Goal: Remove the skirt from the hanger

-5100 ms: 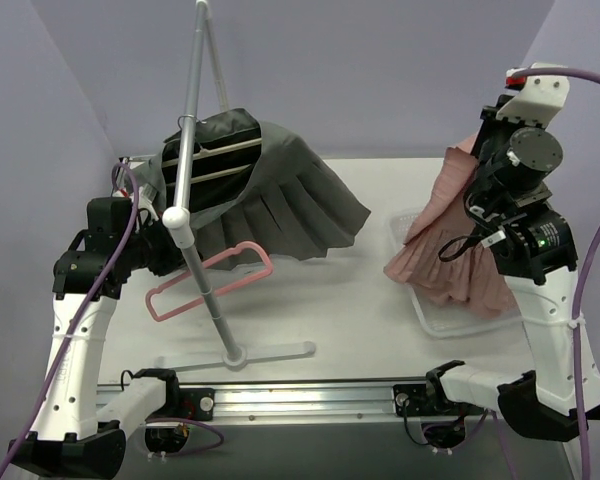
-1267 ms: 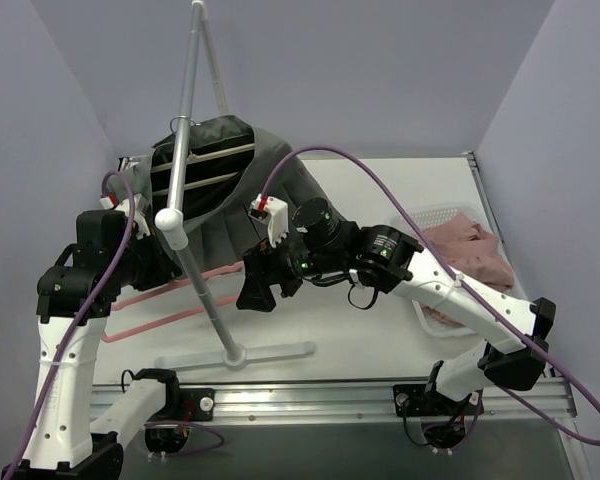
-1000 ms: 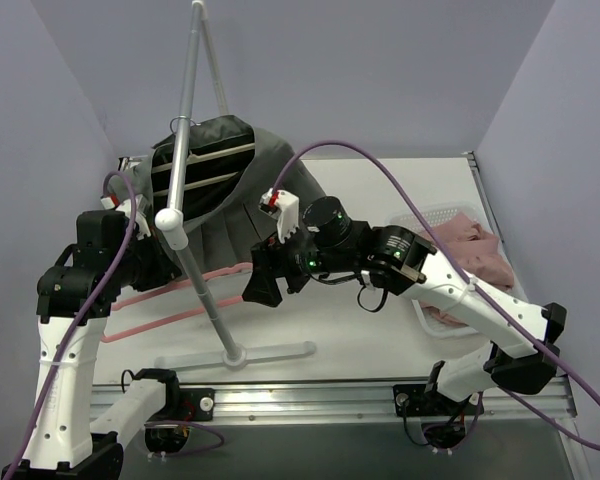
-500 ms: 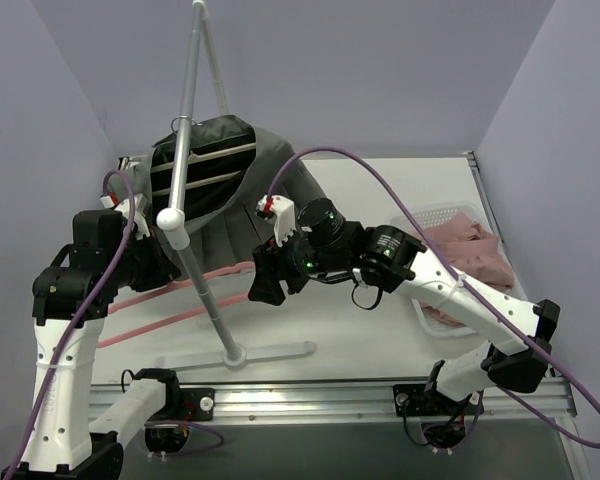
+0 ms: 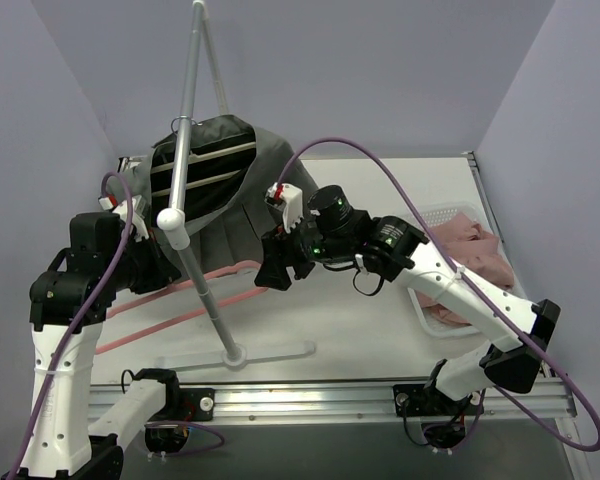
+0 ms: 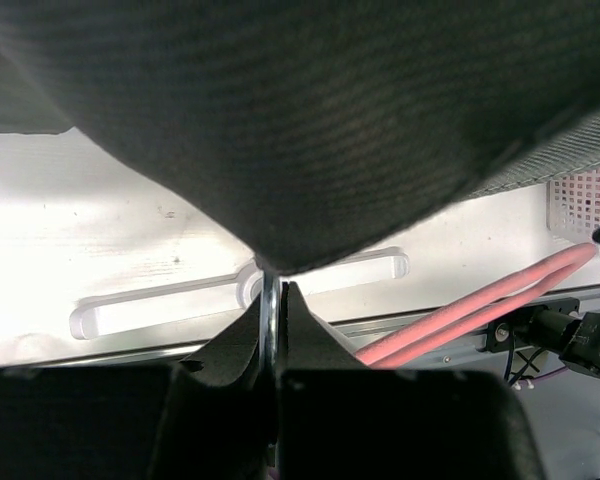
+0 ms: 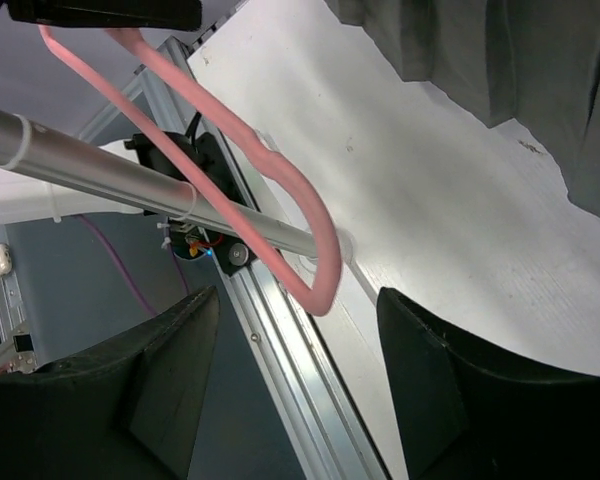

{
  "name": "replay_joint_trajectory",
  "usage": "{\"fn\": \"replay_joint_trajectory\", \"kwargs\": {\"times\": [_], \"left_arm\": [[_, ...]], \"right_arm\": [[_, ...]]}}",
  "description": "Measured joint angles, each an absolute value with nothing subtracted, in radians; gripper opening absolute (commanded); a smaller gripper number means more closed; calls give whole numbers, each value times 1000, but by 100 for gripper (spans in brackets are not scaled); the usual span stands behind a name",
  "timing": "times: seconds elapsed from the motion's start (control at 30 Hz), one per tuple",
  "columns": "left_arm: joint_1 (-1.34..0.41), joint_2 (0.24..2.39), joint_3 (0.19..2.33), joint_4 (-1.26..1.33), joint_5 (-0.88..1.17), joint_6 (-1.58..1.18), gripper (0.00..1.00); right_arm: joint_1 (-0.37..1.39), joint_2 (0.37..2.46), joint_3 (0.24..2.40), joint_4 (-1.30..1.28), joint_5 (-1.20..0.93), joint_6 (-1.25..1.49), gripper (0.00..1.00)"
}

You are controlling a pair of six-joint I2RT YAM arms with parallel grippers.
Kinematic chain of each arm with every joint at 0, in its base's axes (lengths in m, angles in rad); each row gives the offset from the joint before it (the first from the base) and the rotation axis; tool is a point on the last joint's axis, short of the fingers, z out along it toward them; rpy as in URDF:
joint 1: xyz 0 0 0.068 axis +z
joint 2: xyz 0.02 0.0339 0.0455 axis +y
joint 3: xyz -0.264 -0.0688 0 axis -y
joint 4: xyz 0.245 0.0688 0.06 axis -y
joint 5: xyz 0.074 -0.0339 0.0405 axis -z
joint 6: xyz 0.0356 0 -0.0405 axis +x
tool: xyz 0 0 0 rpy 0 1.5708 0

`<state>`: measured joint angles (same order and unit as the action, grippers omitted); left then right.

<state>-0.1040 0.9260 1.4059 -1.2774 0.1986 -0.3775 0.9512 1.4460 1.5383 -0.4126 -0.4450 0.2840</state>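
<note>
- Table (image 5: 380, 330): white top, lies under both of your hands.
- Grey skirt (image 5: 220, 190): draped high on the rack. It hangs beyond the right gripper (image 5: 273, 270) and directly over the left gripper (image 5: 148, 268), filling the top of the left wrist view. Its hem (image 7: 500, 60) is apart from the hanger loop.
- Rack pole (image 5: 188, 100): silver, slanting down between your two hands to a foot on the table. It crosses the hanger's line, so it is your main obstruction.
- Pink hanger (image 5: 230, 272): runs from the left gripper across to the right gripper, lifted off the table. Its looped end (image 7: 315, 260) sits between the right fingers, with no contact visible.
- Basket (image 5: 420, 215) with pink garment (image 5: 470, 250): well off to the right gripper's outer side, behind its forearm.
- Right gripper: jaws wide, nothing in them.
- Left gripper: jaws closed tight beside the hanger, not on it.
</note>
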Motion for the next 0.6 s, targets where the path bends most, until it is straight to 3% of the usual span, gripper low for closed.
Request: {"fn": "replay_joint_trajectory", "kwargs": {"times": [0.3,0.6], "left_arm": [[-104,941,1406,-1277,210,-377,2],[-104,963,1406,-1275,222,-378,2]], "right_arm": [[871,1441,1456,-376,-564,277,60],[870,1507,1434,-218,-791,303,52]]}}
